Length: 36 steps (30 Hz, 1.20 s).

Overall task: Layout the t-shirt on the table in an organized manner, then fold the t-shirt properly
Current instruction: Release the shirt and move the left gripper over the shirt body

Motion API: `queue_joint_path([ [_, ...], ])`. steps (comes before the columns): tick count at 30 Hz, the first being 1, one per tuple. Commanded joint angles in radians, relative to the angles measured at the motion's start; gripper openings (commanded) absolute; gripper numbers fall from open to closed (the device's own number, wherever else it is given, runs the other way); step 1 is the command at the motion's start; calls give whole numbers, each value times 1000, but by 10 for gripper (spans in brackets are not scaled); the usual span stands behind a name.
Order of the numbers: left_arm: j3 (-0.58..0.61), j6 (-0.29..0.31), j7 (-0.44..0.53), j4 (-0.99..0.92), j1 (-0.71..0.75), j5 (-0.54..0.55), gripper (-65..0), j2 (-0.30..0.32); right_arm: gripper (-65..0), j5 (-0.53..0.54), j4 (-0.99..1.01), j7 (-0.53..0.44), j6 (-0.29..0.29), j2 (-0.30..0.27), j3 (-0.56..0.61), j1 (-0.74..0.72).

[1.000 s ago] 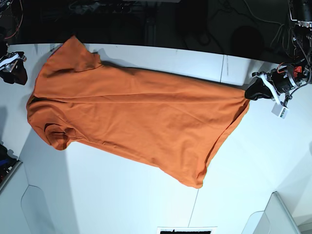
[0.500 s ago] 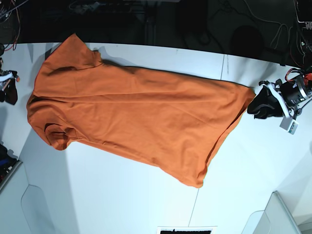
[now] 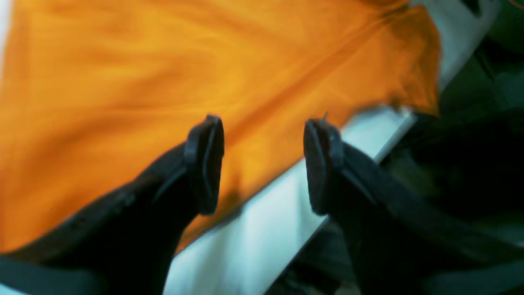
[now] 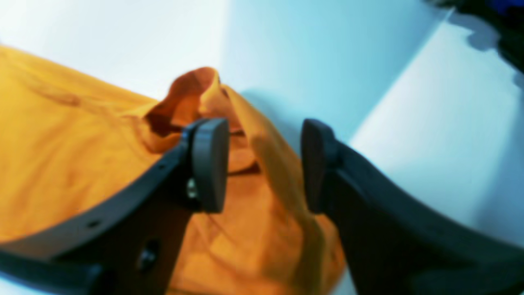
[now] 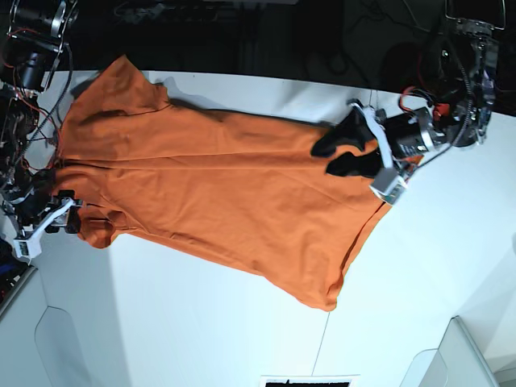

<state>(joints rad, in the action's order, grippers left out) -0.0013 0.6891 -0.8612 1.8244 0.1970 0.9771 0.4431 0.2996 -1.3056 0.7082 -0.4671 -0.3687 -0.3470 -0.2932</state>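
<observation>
The left end effector stands with its jaws parted and nothing between them; in its wrist view the two dark pads frame orange cloth and a strip of white counter, with no fabric pinched. In the base view it hovers over the hem end of the t-shirt, near the far edge of the cloth. The right end effector is likewise open and grips nothing; its pads sit either side of a rumpled, raised fold of the sleeve, close to it, though I cannot tell whether they touch it.

The t-shirt lies spread on the counter with its long axis running left to right in the base view, shoulders and sleeves at the left, hem at the right, slanting toward the near side as it goes right. The near-left sleeve is bunched. From the left end effector the body of the garment stretches away to the left; from the right end effector it stretches to the right. Each arm is nearest its own end, so the rumpled sleeve looks to fall to the right arm.
</observation>
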Motion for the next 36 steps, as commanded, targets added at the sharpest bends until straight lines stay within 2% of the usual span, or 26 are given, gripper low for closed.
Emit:
queue_joint_path([
  [1, 31, 9, 27, 16, -11, -1, -308, -13, -365, -20, 0, -27, 5, -19, 19, -34],
  [5, 159, 9, 33, 16, -11, -72, -308, -113, -366, -124, 47, -39, 55, -20, 90, -44],
  [7, 206, 9, 71, 5, -11, -155, -308, -150, -366, -158, 84, -65, 82, -28, 113, -44],
  [10, 247, 9, 144, -55, -11, -293, -308, -187, -366, -177, 140, -116, 124, -61, 130, -45],
  [12, 250, 9, 163, -117, -14, -311, -308, -199, -366, -177, 160, -137, 140, -89, 129, -45],
  [20, 249, 9, 177, -314, -72, -314, -308, -198, -366, -158, 166, -164, 153, -189, 129, -79],
  [25, 249, 9, 177, -326, -102, -388, -308, -177, -366, -161, 166, -166, 220, -228, 129, -145],
  [28, 249, 9, 176, -326, -134, -396, -308, -148, -366, -162, 166, -162, 262, -243, 129, -187],
  [34, 249, 9, 174, -326, -187, -400, -308, -96, -366, -158, 166, -151, 314, -252, 129, -220],
  [36, 249, 9, 174, -326, -192, -400, -308, -76, -366, -156, 166, -152, 315, -252, 129, -219],
])
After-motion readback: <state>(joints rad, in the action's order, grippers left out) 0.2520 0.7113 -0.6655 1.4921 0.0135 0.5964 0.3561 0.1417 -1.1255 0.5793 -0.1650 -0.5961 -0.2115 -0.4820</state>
